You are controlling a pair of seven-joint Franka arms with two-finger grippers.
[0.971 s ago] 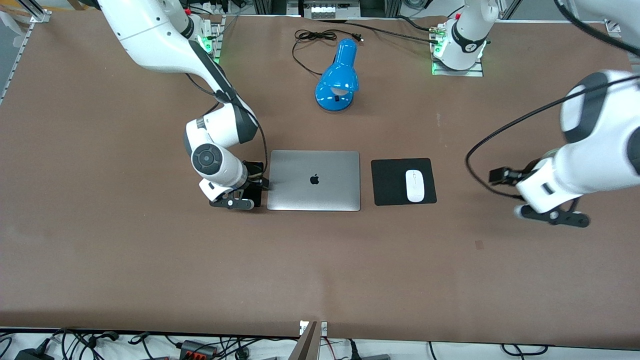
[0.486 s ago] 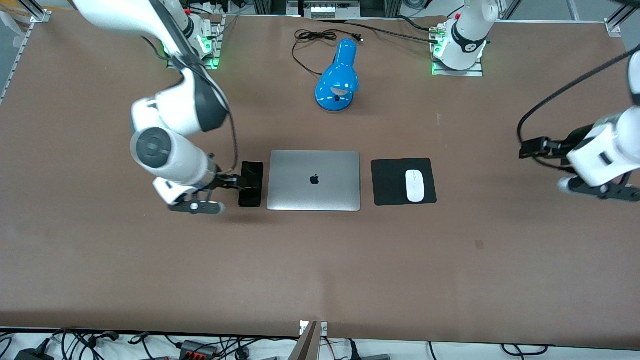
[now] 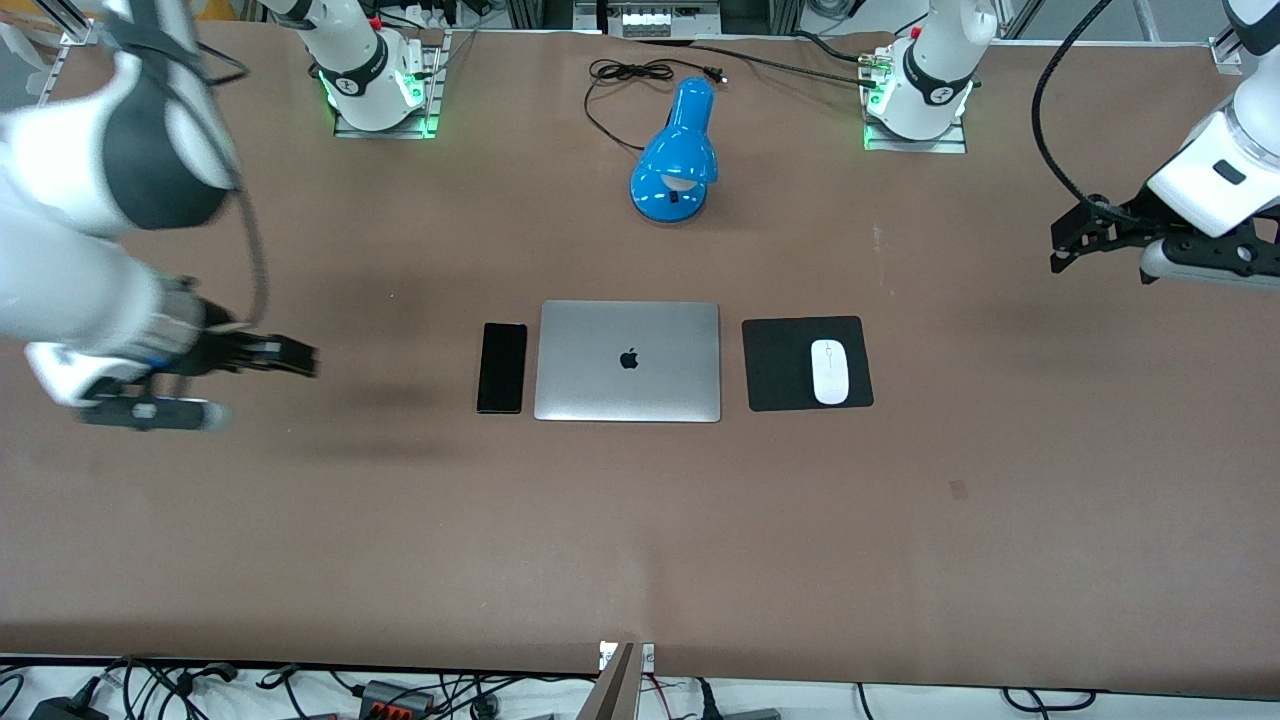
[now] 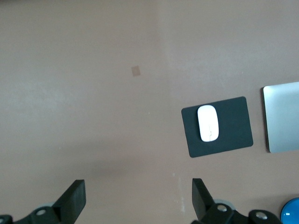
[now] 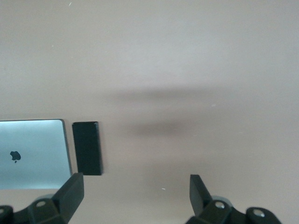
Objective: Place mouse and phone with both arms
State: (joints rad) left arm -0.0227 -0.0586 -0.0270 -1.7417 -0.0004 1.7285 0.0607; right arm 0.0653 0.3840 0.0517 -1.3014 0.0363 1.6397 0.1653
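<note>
The black phone lies flat on the table, right beside the laptop on the side toward the right arm's end. It also shows in the right wrist view. The white mouse sits on the black mouse pad, beside the laptop toward the left arm's end, and shows in the left wrist view. My right gripper is open and empty, well apart from the phone. My left gripper is open and empty, raised over bare table and well apart from the mouse.
A blue desk lamp with a black cord stands farther from the front camera than the laptop. The arm bases stand along the table's back edge. Cables lie past the table's front edge.
My right gripper has let go of the phone and drawn away toward its end of the table. My left gripper has risen and drawn away from the mouse pad.
</note>
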